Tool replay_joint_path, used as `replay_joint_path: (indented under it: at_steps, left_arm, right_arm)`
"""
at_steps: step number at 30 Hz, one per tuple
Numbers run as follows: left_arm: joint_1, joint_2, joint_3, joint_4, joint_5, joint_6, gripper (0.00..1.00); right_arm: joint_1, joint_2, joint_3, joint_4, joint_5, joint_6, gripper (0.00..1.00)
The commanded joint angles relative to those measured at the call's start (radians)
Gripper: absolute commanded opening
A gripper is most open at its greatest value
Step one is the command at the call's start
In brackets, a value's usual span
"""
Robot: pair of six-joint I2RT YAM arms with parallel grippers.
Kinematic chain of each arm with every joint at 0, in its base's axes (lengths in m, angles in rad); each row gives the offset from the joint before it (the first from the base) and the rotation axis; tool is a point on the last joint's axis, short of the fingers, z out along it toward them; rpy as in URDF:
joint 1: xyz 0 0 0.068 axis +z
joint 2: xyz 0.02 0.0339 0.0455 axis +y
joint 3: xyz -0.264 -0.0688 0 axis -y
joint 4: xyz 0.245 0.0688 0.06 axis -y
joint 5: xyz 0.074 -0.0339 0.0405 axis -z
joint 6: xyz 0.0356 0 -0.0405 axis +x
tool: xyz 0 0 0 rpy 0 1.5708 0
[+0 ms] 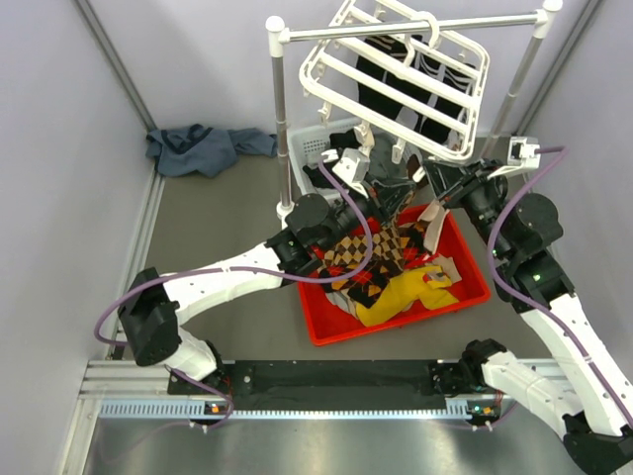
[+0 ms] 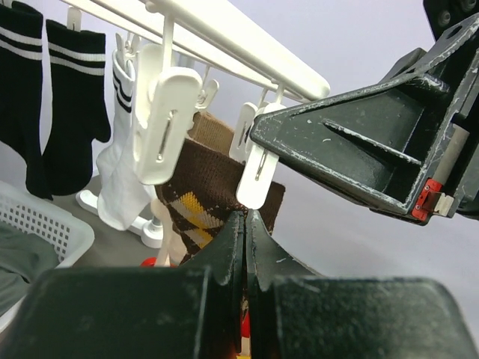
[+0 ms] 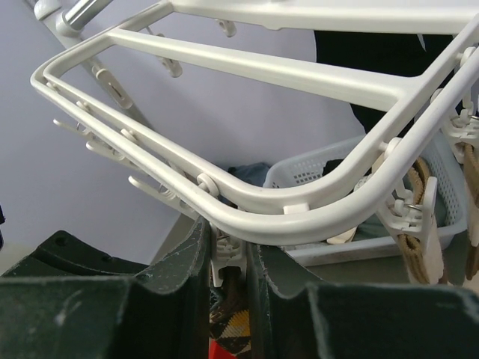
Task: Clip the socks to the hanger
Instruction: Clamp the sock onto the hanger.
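Two hands meet under the near edge of the white drying hanger (image 1: 396, 74), above the far end of the red tray (image 1: 475, 289). The left hand (image 2: 245, 217) is closed and seems to pinch a brown argyle sock (image 2: 217, 196), holding it up against a dangling clip (image 2: 258, 170), while the right hand (image 3: 227, 250) is clamped on that clip. The step looks like feeding the sock in: its edge must sit between the clip's jaws before the right hand eases off and the left lets go.
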Motion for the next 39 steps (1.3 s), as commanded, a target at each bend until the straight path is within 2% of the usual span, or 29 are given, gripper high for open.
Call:
replay_joint_path:
  at_steps: [1,9,12,13,15,16,22,25,26,29,32,36,39]
  left_arm:
    - [-0.009,0.009,0.051,0.086,0.012,-0.006,0.0]
    - [-0.009,0.011,0.058,0.103,0.009,0.0,0.0]
    - [-0.009,0.015,0.067,0.1,0.013,0.001,0.0]
    - [-0.008,0.019,0.065,0.1,0.015,0.001,0.0]
    - [-0.009,0.022,0.067,0.095,0.018,0.003,0.0]
    - [-0.008,0.025,0.068,0.083,0.02,0.004,0.0]
    - [-0.008,0.037,0.07,0.071,0.015,0.017,0.06]
    - [-0.008,0.035,0.073,0.065,0.012,0.024,0.16]
    - [-0.008,0.032,0.073,0.06,0.012,0.029,0.23]
    - [-0.008,0.02,0.068,0.043,-0.002,0.05,0.33]
    - [-0.005,-0.003,0.058,-0.003,-0.008,0.082,0.4]
    - [-0.002,-0.049,0.018,-0.058,-0.039,0.132,0.54]
    - [0.007,-0.086,-0.011,-0.084,-0.062,0.168,0.59]
  right_arm:
    - [-0.002,-0.006,-0.007,0.043,-0.015,0.024,0.0]
    - [-0.002,-0.003,-0.016,0.046,-0.023,0.03,0.02]
    - [-0.002,-0.005,-0.014,0.048,-0.027,0.03,0.13]
    - [-0.002,-0.005,-0.014,0.048,-0.026,0.03,0.2]
    - [0.0,-0.006,-0.014,0.045,-0.02,0.021,0.26]
    - [0.0,-0.006,-0.013,0.042,-0.016,0.016,0.33]
    - [-0.002,-0.008,-0.004,0.031,0.002,-0.008,0.49]
    - [0.0,-0.005,0.004,0.023,0.013,-0.022,0.53]
    - [-0.002,-0.003,0.006,0.023,0.025,-0.03,0.54]
    - [0.0,-0.003,0.009,0.023,0.057,-0.06,0.57]
    - [-0.002,0.001,0.013,0.023,0.089,-0.1,0.6]
    - [-0.002,0.004,0.022,-0.001,0.132,-0.169,0.62]
    - [-0.002,0.003,0.025,-0.001,0.172,-0.21,0.64]
